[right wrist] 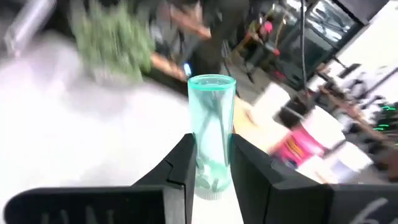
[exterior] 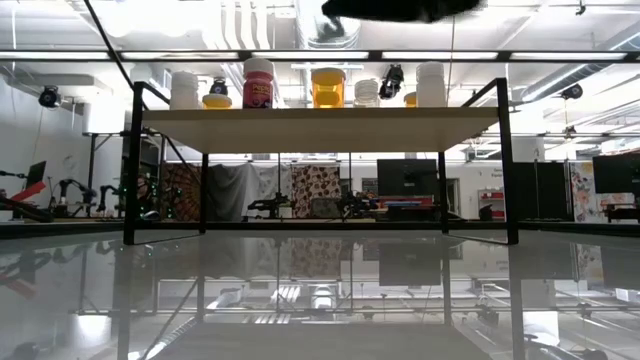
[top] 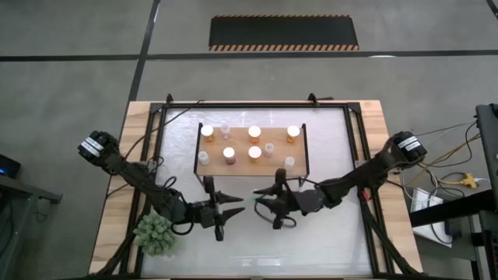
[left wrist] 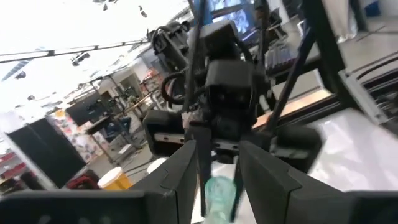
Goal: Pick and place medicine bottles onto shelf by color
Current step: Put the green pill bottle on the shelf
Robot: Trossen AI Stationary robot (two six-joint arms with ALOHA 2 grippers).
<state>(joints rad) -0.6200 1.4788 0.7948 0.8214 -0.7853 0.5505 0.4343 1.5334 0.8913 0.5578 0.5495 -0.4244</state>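
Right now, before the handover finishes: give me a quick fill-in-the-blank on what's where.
1. The see-through bottle between the right gripper's fingers is coloured ___.
2. The spiky plant sits beside the ___ arm.
3. The other bottles stand on top of the ___.

Missing words: green; left; shelf.

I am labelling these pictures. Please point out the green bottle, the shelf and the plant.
green bottle (right wrist: pixel 211 124): right wrist view, middle of its clear body.
shelf (exterior: pixel 320 128): low view, front edge of the board.
plant (top: pixel 156 234): high view, centre of the foliage.
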